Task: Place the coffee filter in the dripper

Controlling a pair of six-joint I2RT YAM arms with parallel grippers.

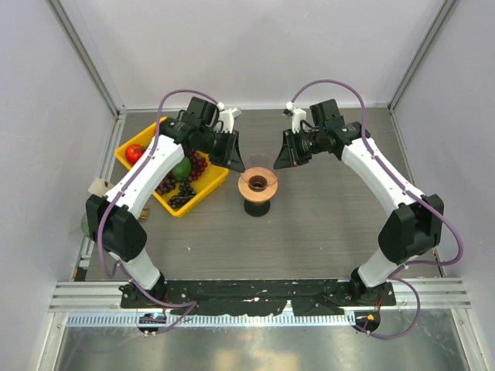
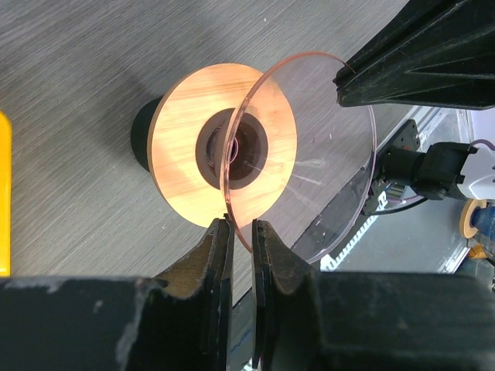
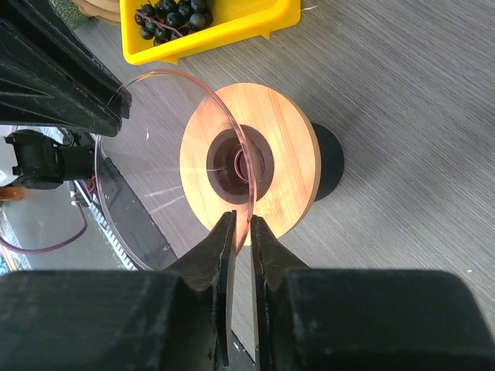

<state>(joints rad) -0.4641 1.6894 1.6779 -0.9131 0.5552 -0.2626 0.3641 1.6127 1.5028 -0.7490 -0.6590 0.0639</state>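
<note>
**While the left gripper (image 2: 238, 228) and the right gripper (image 3: 240, 220) both clamp the clear rim (image 2: 309, 56), the dripper (image 1: 258, 188) could tip**

Because each pair of jaws is closed to a thin slit on the clear rim, from opposite sides, any mismatch between the arms goes straight into that thin wall. In the left wrist view the rim runs between the jaws at bottom centre, and the other arm's finger (image 2: 418, 54) bites it at upper right. The right wrist view mirrors this, with the opposing finger (image 3: 54, 69) at upper left.

If one arm pulls or lifts ahead of the other, I judge the rim could flex or slip out of a grip. It could also drag the ring (image 2: 178, 154) and base (image 2: 139, 135) over on the table (image 1: 325, 224). The base looks narrow under a wide top, so a sideways tug may be enough to topple it. The tray (image 3: 232, 27) of grapes (image 3: 166, 11) sits just left of the dripper in the top view and could be knocked.

I cannot tell from these views where the filter is. Both grippers are busy on the clear rim, and a careless release could jolt the dripper.
</note>
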